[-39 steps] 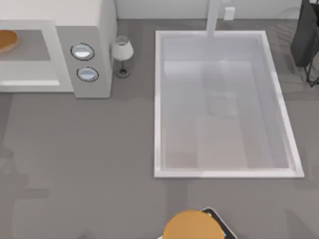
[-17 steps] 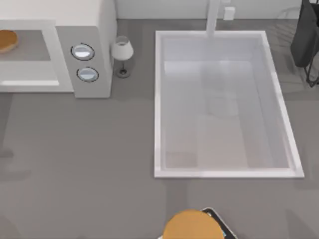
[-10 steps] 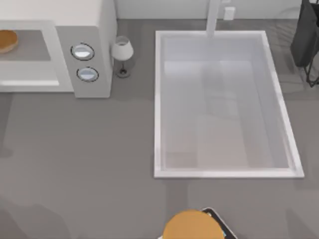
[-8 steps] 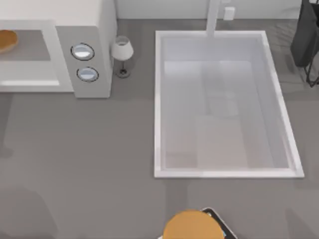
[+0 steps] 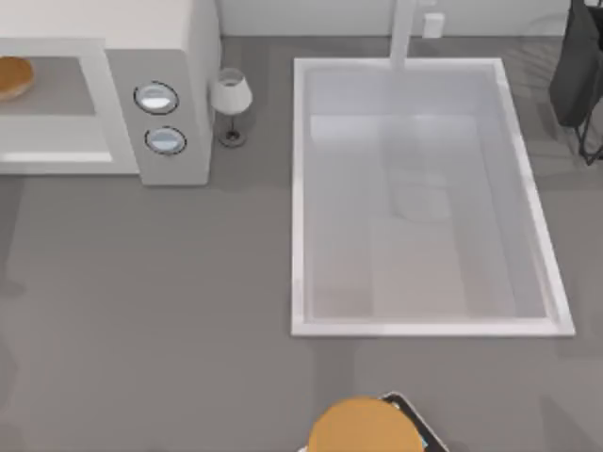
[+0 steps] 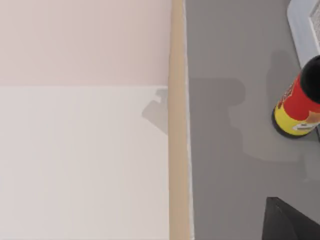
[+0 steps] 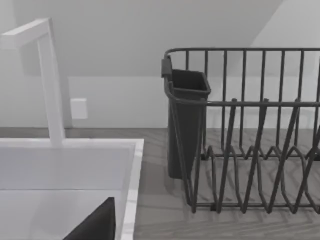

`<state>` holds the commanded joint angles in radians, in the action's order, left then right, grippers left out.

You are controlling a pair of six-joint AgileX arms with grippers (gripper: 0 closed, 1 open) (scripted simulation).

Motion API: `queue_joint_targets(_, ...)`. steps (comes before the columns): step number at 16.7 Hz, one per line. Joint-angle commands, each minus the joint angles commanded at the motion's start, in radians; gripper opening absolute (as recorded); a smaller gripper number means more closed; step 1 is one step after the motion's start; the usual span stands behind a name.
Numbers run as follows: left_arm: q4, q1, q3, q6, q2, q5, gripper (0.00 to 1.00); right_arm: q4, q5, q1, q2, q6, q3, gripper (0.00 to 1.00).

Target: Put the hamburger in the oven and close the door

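The hamburger (image 5: 11, 77) lies inside the oven (image 5: 160, 89) cavity at the tabletop's (image 5: 151, 301) far left. The door (image 5: 47, 141) is open. A glass (image 5: 230, 102) stands between oven and sink (image 5: 300, 207). For both arms, whether the fingers are spread or pressed together cannot be told.

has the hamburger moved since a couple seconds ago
No. The hamburger sits at the same spot inside the oven cavity, same gap from the dials.
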<state>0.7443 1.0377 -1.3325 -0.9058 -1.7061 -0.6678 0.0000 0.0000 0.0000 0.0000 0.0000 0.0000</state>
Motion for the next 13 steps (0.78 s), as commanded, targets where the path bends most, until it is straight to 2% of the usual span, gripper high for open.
queue_joint_targets(7,-0.016,-0.007,0.013,-0.006,-0.012,0.0,0.0,0.0,0.0,0.0,0.0,0.0,0.0,1.0)
queue_joint_targets(13,-0.286,-0.001,0.18,-0.009,-0.093,0.001,0.0,0.0,0.0,0.0,0.0,0.0,0.0,1.0)
